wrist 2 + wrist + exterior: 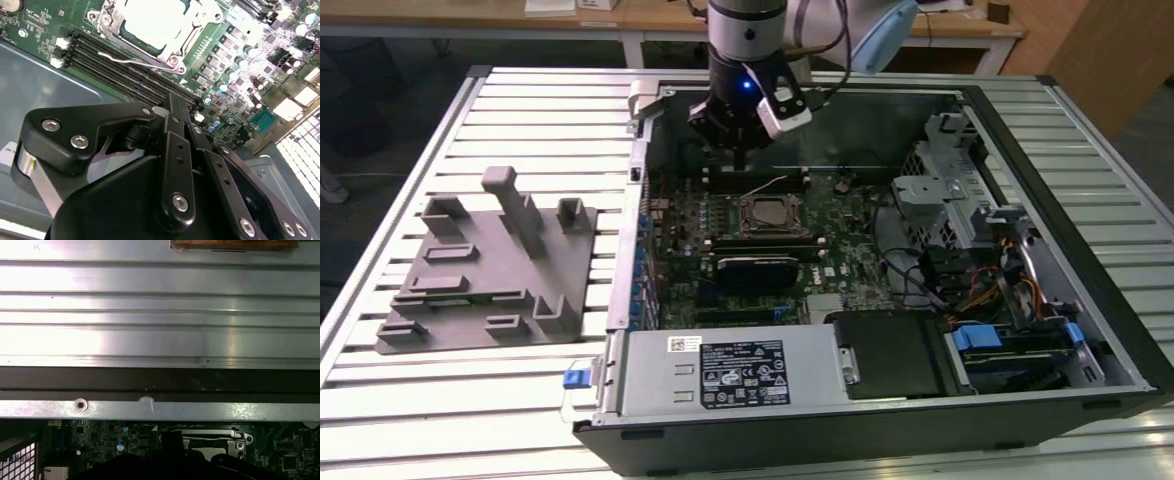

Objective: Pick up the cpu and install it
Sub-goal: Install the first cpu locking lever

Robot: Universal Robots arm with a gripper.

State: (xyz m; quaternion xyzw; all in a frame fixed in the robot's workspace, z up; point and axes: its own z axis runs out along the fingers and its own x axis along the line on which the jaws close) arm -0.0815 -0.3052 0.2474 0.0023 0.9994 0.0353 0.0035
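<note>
A grey cylindrical arm leads into a black wrist with a glowing blue light, and a white box-shaped camera clings to its side. Up close, the pincer shows matt black links studded with silver screws.

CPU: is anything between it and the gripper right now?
Nothing visible stands between them. The cpu lies inside the socket frame, and the gripper hangs in open air above the board near it.
</note>
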